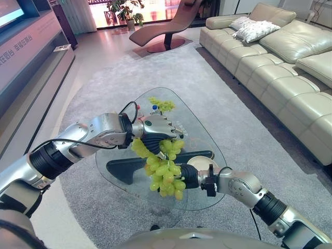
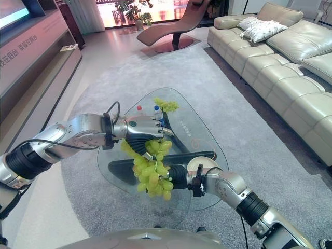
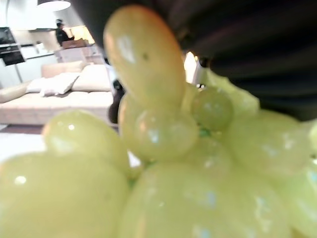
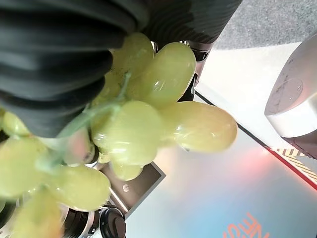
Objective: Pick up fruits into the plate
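Observation:
A big bunch of green grapes [image 1: 165,168] hangs over the near part of the glass table [image 1: 205,132]. My left hand [image 1: 155,132] has its fingers curled round the top of the bunch. My right hand [image 1: 191,176] comes in from the right, low behind the bunch, with its fingers hidden by the grapes. In both wrist views the grapes [image 4: 148,124] sit right against the hands. A cream plate [image 1: 201,163] lies on the table just right of the bunch, above my right wrist. A second, smaller bunch of grapes [image 1: 163,105] lies at the table's far end.
Two small bottles [image 1: 154,109] stand beside the far bunch. The table rests on a dark base [image 1: 122,168] on a grey rug. A beige sofa [image 1: 280,67] runs along the right, and a brown lounge chair [image 1: 166,26] stands far behind.

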`<state>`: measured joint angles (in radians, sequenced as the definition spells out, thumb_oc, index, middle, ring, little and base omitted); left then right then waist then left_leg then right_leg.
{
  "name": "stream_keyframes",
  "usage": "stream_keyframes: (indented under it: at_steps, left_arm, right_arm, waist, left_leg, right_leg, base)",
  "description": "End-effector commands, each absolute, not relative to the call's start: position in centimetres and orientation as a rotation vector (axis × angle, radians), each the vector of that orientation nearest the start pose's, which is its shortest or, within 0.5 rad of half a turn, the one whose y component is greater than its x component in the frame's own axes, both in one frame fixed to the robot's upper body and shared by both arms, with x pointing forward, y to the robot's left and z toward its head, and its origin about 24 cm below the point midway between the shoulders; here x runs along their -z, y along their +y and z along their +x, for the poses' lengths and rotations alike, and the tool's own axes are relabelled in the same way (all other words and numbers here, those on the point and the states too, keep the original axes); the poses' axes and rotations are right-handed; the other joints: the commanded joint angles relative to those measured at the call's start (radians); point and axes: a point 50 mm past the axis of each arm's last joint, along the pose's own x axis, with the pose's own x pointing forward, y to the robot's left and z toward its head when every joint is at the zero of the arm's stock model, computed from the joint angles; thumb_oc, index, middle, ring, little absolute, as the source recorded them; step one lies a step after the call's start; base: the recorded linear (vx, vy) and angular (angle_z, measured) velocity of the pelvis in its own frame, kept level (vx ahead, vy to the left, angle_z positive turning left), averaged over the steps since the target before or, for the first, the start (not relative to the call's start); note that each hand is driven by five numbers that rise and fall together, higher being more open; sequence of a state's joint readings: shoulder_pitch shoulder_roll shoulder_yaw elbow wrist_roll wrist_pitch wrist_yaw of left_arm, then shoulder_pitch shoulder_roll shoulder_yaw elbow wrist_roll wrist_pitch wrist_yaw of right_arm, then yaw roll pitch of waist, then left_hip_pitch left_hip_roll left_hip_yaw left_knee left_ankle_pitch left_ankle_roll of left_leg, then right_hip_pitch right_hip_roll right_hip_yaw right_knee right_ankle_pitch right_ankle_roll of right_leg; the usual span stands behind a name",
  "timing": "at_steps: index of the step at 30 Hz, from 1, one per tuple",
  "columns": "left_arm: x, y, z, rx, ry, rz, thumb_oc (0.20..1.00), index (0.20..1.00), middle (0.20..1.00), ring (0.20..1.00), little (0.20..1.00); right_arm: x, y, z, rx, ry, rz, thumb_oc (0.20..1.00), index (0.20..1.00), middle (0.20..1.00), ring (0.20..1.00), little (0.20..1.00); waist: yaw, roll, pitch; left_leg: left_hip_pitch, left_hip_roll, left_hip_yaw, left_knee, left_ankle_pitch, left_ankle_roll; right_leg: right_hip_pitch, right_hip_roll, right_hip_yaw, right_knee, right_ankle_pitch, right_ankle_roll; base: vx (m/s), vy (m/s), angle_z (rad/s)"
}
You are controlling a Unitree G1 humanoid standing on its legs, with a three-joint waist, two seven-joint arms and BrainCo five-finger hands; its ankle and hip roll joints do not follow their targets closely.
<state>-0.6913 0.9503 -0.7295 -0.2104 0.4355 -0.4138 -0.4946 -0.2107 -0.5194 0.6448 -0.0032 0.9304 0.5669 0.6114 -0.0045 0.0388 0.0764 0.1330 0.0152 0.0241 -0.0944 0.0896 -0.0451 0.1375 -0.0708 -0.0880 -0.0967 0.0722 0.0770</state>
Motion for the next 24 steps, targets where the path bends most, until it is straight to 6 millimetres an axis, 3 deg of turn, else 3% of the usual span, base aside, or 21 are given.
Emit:
stream_keyframes:
  at_steps: [1, 11, 12, 13, 18, 23, 24]
  left_arm:
    - [-18.0, 10.2, 26.9, 1.098, -0.708, 1.605, 0.200, 0.200, 0.200, 0.200, 0.200]
    - [-17.6, 10.6, 27.0, 1.062, -0.691, 1.573, 0.200, 0.200, 0.200, 0.200, 0.200]
    - [-17.5, 10.8, 27.1, 1.046, -0.675, 1.557, 0.369, 0.369, 0.369, 0.369, 0.369]
    - [-17.5, 11.0, 27.2, 1.036, -0.660, 1.540, 1.000, 1.000, 1.000, 1.000, 1.000]
    - [-16.1, 12.7, 27.6, 0.961, -0.554, 1.462, 1.000, 1.000, 1.000, 1.000, 1.000]
    - [-14.2, 15.3, 27.6, 0.840, -0.439, 1.378, 1.000, 1.000, 1.000, 1.000, 1.000]
    - [-13.6, 16.6, 27.7, 0.783, -0.386, 1.354, 1.000, 1.000, 1.000, 1.000, 1.000]
  right_arm:
    - [-5.3, -4.7, 20.9, -1.363, 0.526, 0.551, 0.200, 0.200, 0.200, 0.200, 0.200]
    - [-4.8, -5.5, 21.1, -1.301, 0.513, 0.538, 0.200, 0.200, 0.200, 0.200, 0.200]
    - [-4.8, -5.8, 21.3, -1.285, 0.505, 0.527, 0.200, 0.200, 0.200, 0.200, 0.200]
    - [-4.7, -6.0, 21.4, -1.271, 0.498, 0.515, 0.200, 0.200, 0.200, 0.200, 0.200]
    - [-4.3, -7.9, 21.9, -1.171, 0.470, 0.518, 0.200, 0.200, 0.200, 0.200, 0.200]
    - [-3.4, -10.6, 22.1, -1.046, 0.450, 0.537, 0.200, 0.200, 0.200, 0.200, 0.200]
    - [-3.1, -11.9, 22.2, -0.994, 0.438, 0.530, 0.200, 0.200, 0.200, 0.200, 0.200]
  waist:
    - [0.015, -0.039, 0.009]
    - [0.014, -0.038, 0.012]
    - [0.015, -0.039, 0.013]
    - [0.015, -0.039, 0.013]
    - [0.018, -0.043, 0.020]
    - [0.025, -0.046, 0.034]
    - [0.029, -0.049, 0.044]
  left_leg:
    - [0.083, -0.023, 0.020, 0.021, -0.195, 0.020]
    - [0.084, -0.024, 0.021, 0.020, -0.195, 0.021]
    - [0.084, -0.023, 0.021, 0.020, -0.195, 0.021]
    - [0.084, -0.023, 0.021, 0.020, -0.195, 0.021]
    - [0.083, -0.022, 0.018, 0.018, -0.192, 0.022]
    - [0.078, -0.019, 0.015, 0.017, -0.190, 0.023]
    - [0.073, -0.016, 0.015, 0.017, -0.189, 0.023]
  right_leg:
    - [0.052, -0.020, -0.022, 0.015, -0.102, 0.047]
    - [0.052, -0.020, -0.019, 0.014, -0.101, 0.047]
    - [0.052, -0.020, -0.020, 0.014, -0.101, 0.047]
    - [0.052, -0.020, -0.021, 0.015, -0.101, 0.047]
    - [0.052, -0.019, -0.025, 0.015, -0.100, 0.048]
    - [0.047, -0.020, -0.034, 0.018, -0.099, 0.049]
    - [0.043, -0.021, -0.039, 0.020, -0.099, 0.049]
  base:
    - [0.00, 0.000, 0.00]
    - [0.00, 0.000, 0.00]
    - [0.00, 0.000, 0.00]
    - [0.00, 0.000, 0.00]
    - [0.05, 0.018, 0.00]
    - [0.04, 0.016, -0.01]
    - [0.00, 0.000, 0.00]
